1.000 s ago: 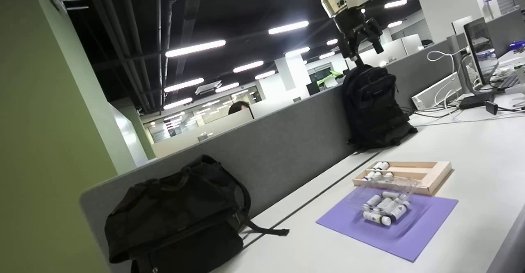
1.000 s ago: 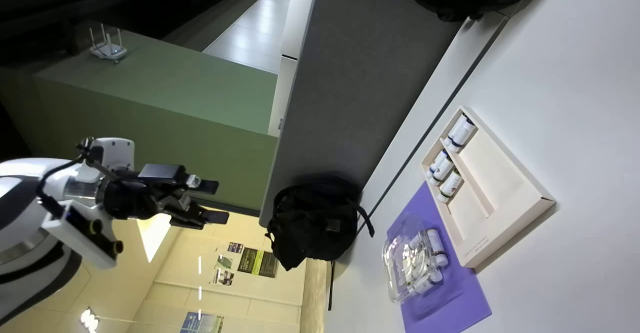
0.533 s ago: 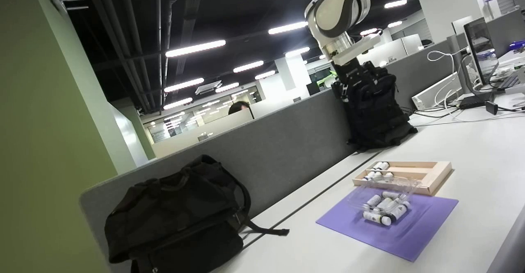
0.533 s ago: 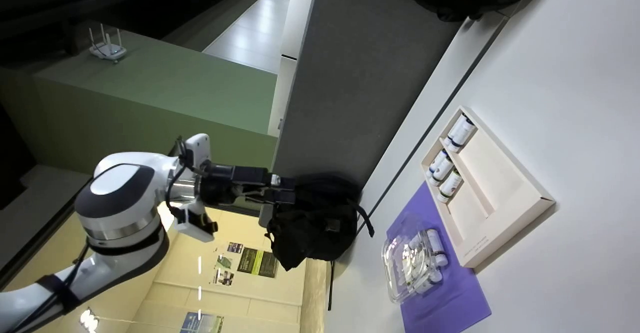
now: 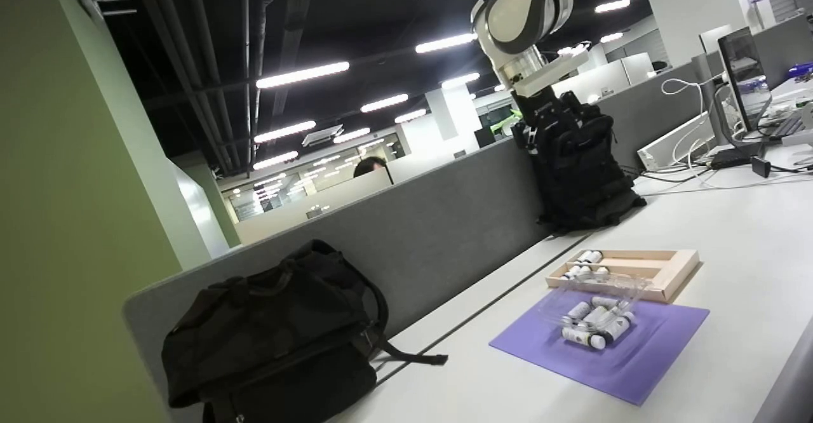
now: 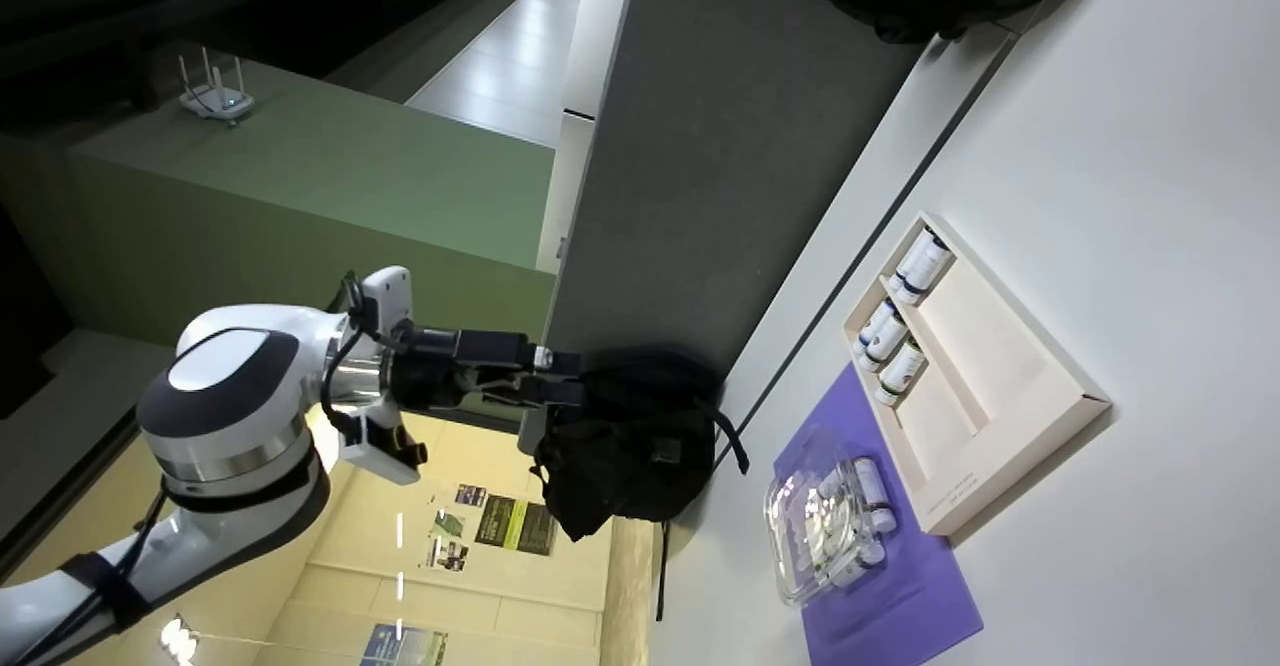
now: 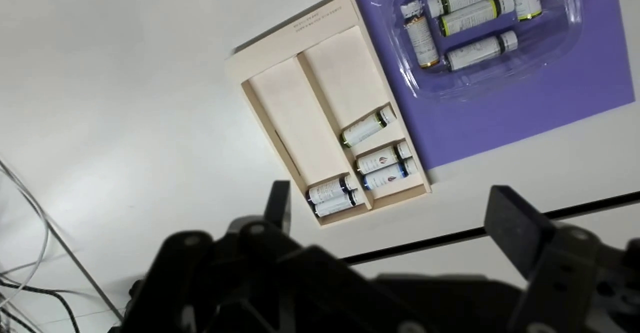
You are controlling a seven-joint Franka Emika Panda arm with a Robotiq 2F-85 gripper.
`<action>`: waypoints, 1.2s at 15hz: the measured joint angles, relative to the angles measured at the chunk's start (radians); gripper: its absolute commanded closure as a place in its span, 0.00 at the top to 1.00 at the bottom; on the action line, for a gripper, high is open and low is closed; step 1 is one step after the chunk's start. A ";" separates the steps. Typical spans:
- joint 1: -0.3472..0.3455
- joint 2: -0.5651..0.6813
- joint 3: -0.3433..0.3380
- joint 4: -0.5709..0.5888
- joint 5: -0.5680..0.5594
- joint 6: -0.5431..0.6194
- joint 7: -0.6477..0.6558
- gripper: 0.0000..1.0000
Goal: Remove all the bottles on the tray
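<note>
The light-wood tray (image 7: pixel 306 123) lies on the table and also shows in both exterior views (image 5: pixel 679 272) (image 6: pixel 1005 346). In the wrist view, its left compartment holds two small white bottles lying side by side, an upper one (image 7: pixel 327 190) and a lower one (image 7: pixel 334 205). Its right compartment holds three lying bottles: one apart (image 7: pixel 363 130) and two side by side (image 7: pixel 381 160) (image 7: pixel 385 175). My gripper (image 7: pixel 397 218) is open and empty. It hangs high above the table, in front of the black backpack in an exterior view (image 5: pixel 551 132) and well off the tray in an exterior view (image 6: pixel 567 379).
A clear plastic container (image 7: pixel 500 80) with several bottles sits on the purple sheet (image 7: pixel 525 128) beside the tray. A grey partition (image 5: pixel 444 226) runs along the table. Black backpacks (image 5: pixel 584 175) (image 5: pixel 273 334) lean against it. Cables (image 7: pixel 55 233) lie at the wrist view's lower left.
My arm has come down and my gripper has moved closer to the table over the last second. Over the last half second it has barely moved. The tray, bottles and container have not moved.
</note>
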 measured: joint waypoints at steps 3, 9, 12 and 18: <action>-0.003 0.019 -0.024 0.000 0.108 0.037 0.015 1.00; -0.032 0.160 -0.099 0.004 0.397 0.182 0.006 1.00; -0.035 0.206 -0.102 0.009 0.463 0.218 -0.007 1.00; -0.034 0.206 -0.102 0.016 0.468 0.217 -0.008 1.00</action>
